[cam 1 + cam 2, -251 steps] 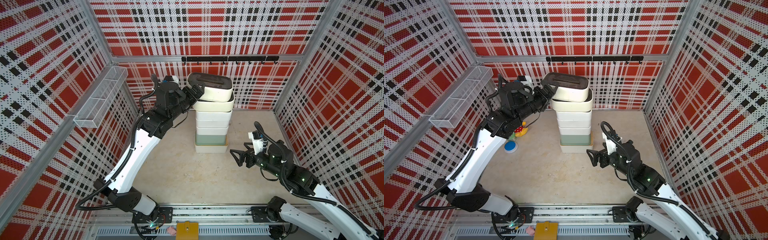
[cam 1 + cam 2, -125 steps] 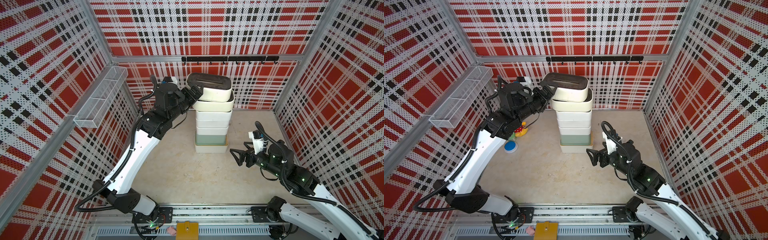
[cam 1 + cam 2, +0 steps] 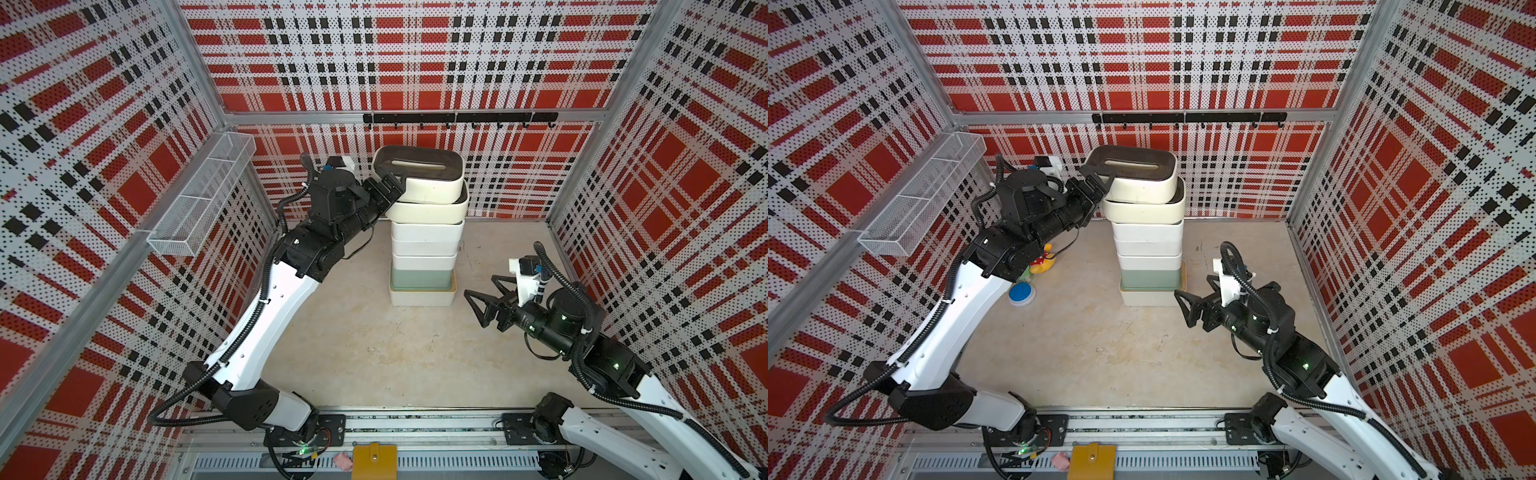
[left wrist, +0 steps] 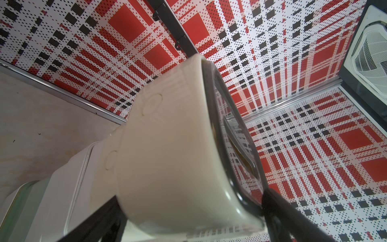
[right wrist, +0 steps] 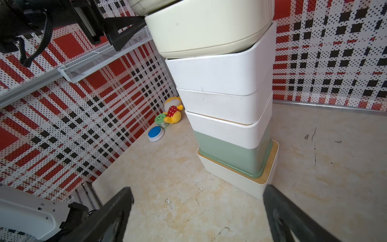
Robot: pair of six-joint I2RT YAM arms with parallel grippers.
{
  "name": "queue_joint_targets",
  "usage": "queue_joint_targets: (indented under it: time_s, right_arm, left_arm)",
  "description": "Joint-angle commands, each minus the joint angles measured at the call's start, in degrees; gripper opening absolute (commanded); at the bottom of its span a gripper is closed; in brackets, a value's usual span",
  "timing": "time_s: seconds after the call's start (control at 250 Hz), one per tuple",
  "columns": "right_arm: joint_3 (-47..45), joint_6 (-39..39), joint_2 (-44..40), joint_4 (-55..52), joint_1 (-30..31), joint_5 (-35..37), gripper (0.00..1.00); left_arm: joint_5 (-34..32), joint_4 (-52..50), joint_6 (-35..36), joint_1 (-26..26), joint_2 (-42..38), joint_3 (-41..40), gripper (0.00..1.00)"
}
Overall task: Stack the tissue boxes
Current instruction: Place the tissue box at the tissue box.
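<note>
My left gripper point(image 3: 401, 183) stands wide, its jaws astride the 9 o'clock end of the dark-lidded top box point(image 3: 430, 185). One finger lies over the lid and one beneath; whether they press it I cannot tell. That box sits tilted on the stack of tissue boxes point(image 3: 424, 241), seven high, mid-floor toward the back wall. Below it come a cream box, three white ones, a mint-green box point(image 3: 419, 279) and a tan-lidded base box point(image 3: 422, 298). My right gripper point(image 3: 480, 286) is wide and empty, well above the table, at 3 o'clock of the stack, near but apart. In a top view, a plush toy point(image 3: 1043, 259) and a blue disc point(image 3: 1020, 293) lie at 9 o'clock of the stack.
</note>
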Motion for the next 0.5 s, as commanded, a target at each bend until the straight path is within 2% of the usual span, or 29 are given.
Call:
queue_joint_targets:
  time_s: [0.0, 0.496]
  right_arm:
    - [2.98, -1.78, -0.25, 4.72, -0.03, 1.78, 1.00]
    - [8.09, -2.68, 3.12, 5.25, -0.05, 2.42, 1.00]
  left_arm:
    - [0.13, 0.21, 1.27, 0.28, -1.17, -1.03, 0.99]
    - [1.48, -0.34, 3.51, 0.33, -1.39, 0.41, 0.99]
